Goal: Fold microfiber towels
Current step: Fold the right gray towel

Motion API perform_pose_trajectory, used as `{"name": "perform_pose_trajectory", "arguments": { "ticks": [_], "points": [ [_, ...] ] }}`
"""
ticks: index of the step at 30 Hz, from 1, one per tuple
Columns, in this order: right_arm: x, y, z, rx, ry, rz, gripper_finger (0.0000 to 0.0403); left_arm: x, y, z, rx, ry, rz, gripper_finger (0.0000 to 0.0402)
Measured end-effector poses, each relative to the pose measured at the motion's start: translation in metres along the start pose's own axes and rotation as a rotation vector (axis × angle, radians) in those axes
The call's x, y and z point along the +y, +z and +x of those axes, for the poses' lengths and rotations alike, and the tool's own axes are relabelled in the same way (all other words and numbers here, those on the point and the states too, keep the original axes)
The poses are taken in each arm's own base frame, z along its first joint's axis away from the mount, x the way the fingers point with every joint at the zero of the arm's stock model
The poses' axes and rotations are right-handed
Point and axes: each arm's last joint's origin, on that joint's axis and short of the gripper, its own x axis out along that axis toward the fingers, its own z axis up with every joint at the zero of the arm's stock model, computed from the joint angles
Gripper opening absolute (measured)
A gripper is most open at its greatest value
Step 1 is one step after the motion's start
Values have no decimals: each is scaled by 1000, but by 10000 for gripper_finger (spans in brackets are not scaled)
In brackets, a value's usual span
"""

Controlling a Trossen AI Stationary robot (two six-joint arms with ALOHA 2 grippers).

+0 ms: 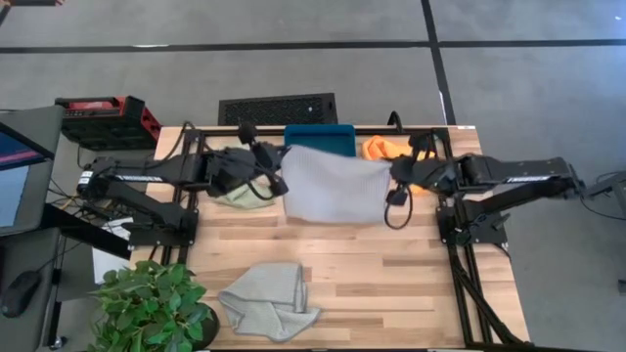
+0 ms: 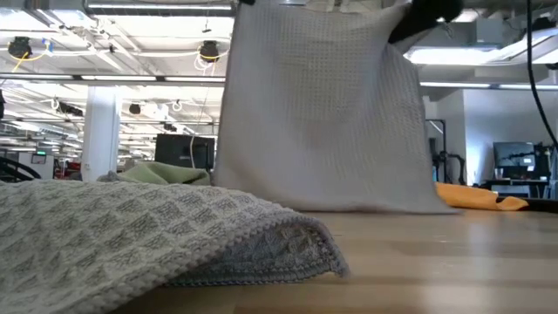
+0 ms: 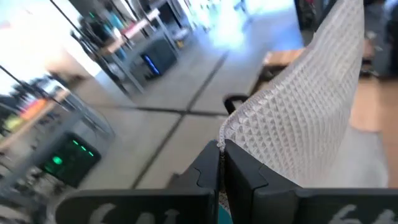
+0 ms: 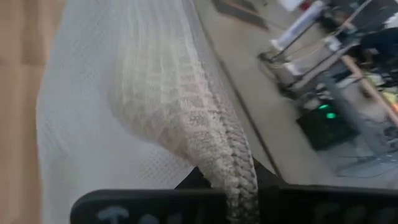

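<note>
- Step in hand, as I judged it: I had the pale grey waffle-weave microfiber towel (image 1: 333, 184) lifted and spread between both arms above the wooden table (image 1: 391, 284), its lower edge touching the boards in the low view.
- Left gripper (image 3: 221, 163) was clamped on one top corner; right gripper (image 4: 233, 186) was clamped on the other.
- Next move would call for lowering it flat (both arms together, keeping it taut) before any fold.
- A second crumpled grey towel (image 1: 266, 301) lay near the front edge.
</note>
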Motion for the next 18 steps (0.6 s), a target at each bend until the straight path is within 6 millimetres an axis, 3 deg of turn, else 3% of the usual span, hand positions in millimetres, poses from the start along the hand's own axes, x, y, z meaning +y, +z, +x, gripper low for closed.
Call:
{"name": "perform_pose_trajectory", "arguments": {
  "ticks": [7, 12, 18],
  "points": [
    [-19, 16, -10, -59, -41, 24, 4, 2, 13, -1, -112, 15, 61, 0],
    [-4, 7, -16, 17, 64, 35, 4, -13, 2, -9, -36, -130, 80, 0],
    [29, -12, -16, 147, 253, 119, 4, -32, -21, -19, 173, -334, -42, 0]
  ]
}}
